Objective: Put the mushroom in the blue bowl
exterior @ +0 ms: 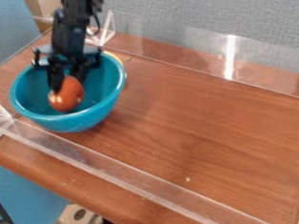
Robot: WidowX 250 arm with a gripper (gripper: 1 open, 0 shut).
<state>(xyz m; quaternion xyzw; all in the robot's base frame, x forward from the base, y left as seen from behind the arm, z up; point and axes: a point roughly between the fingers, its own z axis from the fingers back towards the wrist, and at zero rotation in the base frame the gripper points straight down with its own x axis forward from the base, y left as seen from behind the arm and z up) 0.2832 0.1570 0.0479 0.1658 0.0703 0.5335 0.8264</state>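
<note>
The teal-blue bowl [99, 107] sits at the left end of the wooden table. My gripper [67, 73] reaches down into it from above, black fingers shut on the mushroom [67, 93]. The reddish-brown cap hangs low inside the bowl, near its bottom. I cannot tell whether the mushroom touches the bowl's floor. Its stem is hidden by the fingers.
Clear acrylic walls [225, 52] ring the brown wooden tabletop [203, 120]. A small yellowish object [101, 54] peeks out behind the bowl's far rim. The table's front edge [106, 188] drops off toward the floor.
</note>
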